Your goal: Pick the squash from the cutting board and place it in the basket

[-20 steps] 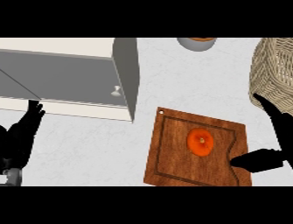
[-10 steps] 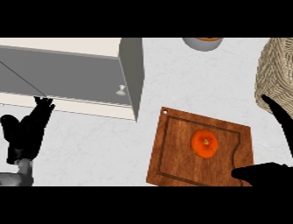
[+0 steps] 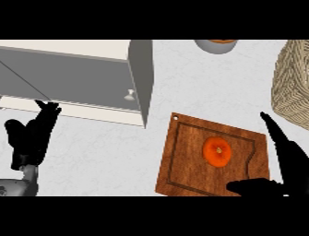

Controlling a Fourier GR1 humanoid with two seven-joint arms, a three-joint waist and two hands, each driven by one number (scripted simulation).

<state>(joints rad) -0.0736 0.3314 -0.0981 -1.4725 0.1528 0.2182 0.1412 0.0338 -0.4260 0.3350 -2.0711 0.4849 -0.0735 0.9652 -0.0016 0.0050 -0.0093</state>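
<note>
None of the task is done yet, as far as I can judge: the squash (image 3: 217, 151) lies on the cutting board (image 3: 184, 161), a little right of the board's middle, and nothing touches it. The right hand (image 3: 289, 159) is just beside it, over the board's right edge. Its fingers are straight and pressed together, pointing away from the robot, and its thumb is spread out toward the left across the board's near right corner. It holds nothing. So the grasp, the lift, the carry and the setting down are all left to do.

The basket (image 3: 300, 83) stands to the right and farther back, apart from the board. Part of it is cut off by the view's edge, and I cannot see its inside from here. Only bare counter (image 3: 205, 87) shows between board and basket, so I see nothing blocking that way. My guess is that the woven wall is the one thing the squash must be raised over.

The left hand (image 3: 31, 138) rests at the view's left, fingers straight up and close together, holding nothing. Behind it sits a grey cabinet (image 3: 68, 76) with a small knob (image 3: 129, 96); its near corner comes close to the board's far left corner, on the side away from the basket. A bowl (image 3: 216, 46) with something orange in it stands at the far edge, well apart from all this
</note>
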